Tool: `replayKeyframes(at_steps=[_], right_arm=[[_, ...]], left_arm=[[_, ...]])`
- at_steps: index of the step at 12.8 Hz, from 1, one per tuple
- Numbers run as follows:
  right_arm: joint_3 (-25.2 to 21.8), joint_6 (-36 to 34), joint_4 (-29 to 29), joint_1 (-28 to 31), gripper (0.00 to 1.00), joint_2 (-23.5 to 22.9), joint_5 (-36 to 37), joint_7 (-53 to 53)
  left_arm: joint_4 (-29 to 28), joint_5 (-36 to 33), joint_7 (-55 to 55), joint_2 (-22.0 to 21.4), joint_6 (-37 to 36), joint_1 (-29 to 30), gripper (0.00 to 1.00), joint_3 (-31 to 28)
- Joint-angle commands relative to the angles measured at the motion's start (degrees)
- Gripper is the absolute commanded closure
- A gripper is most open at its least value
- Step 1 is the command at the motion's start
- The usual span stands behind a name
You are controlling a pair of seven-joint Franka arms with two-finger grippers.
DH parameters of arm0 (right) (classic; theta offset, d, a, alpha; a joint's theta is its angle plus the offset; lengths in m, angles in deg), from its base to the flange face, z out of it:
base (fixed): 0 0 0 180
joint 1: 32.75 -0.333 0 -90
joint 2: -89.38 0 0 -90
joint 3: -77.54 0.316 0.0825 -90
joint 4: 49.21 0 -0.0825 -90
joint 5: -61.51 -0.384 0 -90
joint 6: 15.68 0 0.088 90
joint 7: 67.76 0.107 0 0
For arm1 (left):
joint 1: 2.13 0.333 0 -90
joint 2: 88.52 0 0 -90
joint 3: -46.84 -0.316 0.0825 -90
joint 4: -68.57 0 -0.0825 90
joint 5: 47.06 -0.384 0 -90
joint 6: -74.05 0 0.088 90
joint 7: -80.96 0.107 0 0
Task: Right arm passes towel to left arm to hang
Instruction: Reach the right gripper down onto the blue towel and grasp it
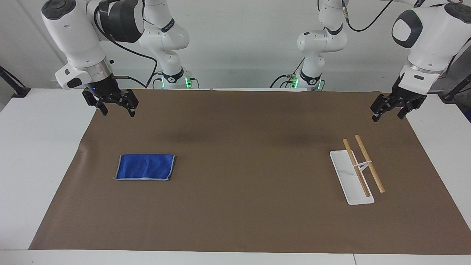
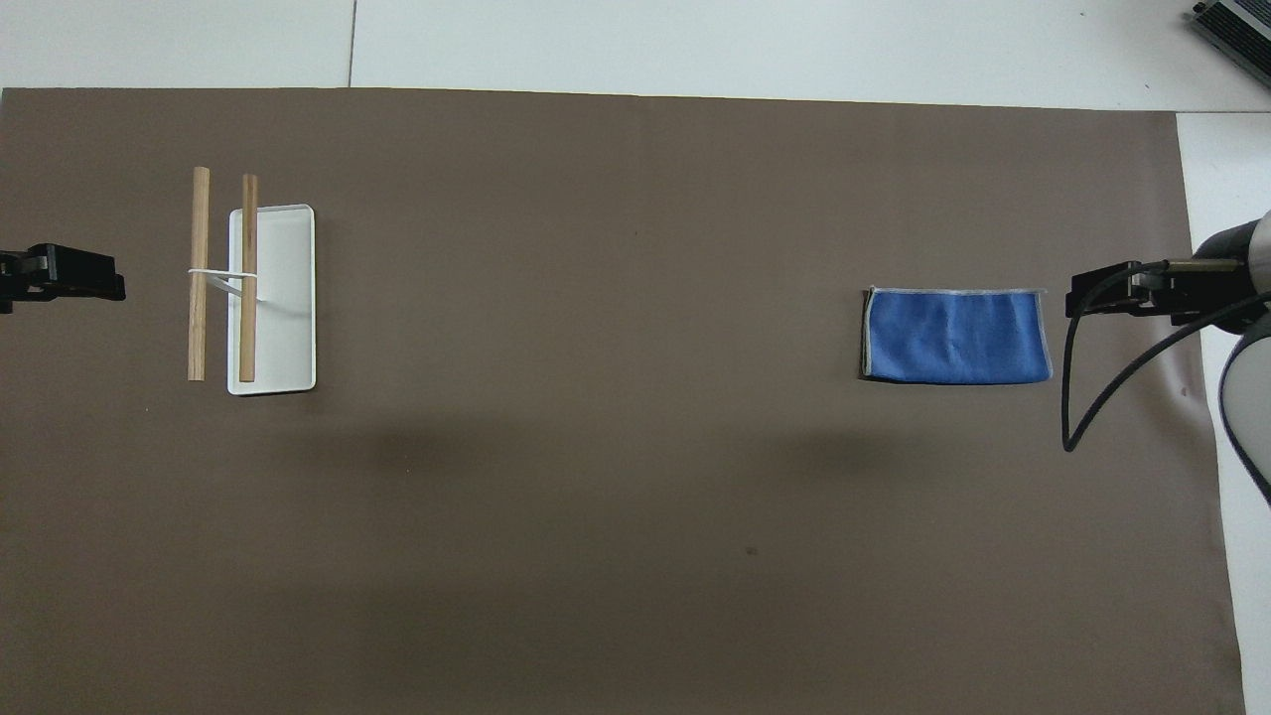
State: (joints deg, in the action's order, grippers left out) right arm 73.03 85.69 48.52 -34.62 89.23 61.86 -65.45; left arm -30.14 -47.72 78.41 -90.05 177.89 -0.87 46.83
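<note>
While the towel (image 1: pixel 145 166) is lying flat on the counter's brown mat (image 1: pixel 243 221), toward the right arm's end, both pincers, right (image 1: pixel 117 109) and left (image 1: pixel 386 113), are hanging wide and empty. Overhead, the right pincer (image 2: pixel 1102 299) is showing just beside the towel (image 2: pixel 956 335); pickup looks unstarted, calling next for descent onto the cloth.

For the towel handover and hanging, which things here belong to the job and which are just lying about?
Part of the job:
- towel, flat on the mat
- rack, toward the left arm's end
- right gripper, open, raised
- left gripper, open, waiting

Lying about:
- brown mat
- cables
</note>
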Motion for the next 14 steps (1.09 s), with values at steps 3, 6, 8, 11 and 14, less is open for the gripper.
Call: replayKeyframes(at_steps=[3, 6, 8, 11, 14], right_arm=[[0.2, 9.44, 8.16, 0.82, 0.0, 0.16, -1.15, -1.69], [0.2, 12.53, 8.96, 1.35, 0.0, -3.88, -1.15, -2.74], [0.2, 16.38, 9.22, 2.4, 0.0, -7.04, -1.15, -5.37], [0.2, 21.92, 10.19, 2.84, 0.0, -10.48, -1.15, -5.56], [0.2, 26.14, 10.81, 2.84, 0.0, -13.64, -1.15, -5.38]], left_arm=[[-2.02, 0.75, 0.53, -1.72, 0.57, 0.67, 0.0, 0.18], [-1.93, 0.75, 0.53, -1.72, 0.57, 0.67, 0.0, 0.18], [-1.93, 0.75, 0.53, -1.72, 0.57, 0.67, 0.0, 0.18], [-2.02, 0.75, 0.53, -1.72, 0.57, 0.67, 0.0, 0.18], [-2.02, 0.75, 0.53, -1.72, 0.57, 0.67, 0.0, 0.18]])
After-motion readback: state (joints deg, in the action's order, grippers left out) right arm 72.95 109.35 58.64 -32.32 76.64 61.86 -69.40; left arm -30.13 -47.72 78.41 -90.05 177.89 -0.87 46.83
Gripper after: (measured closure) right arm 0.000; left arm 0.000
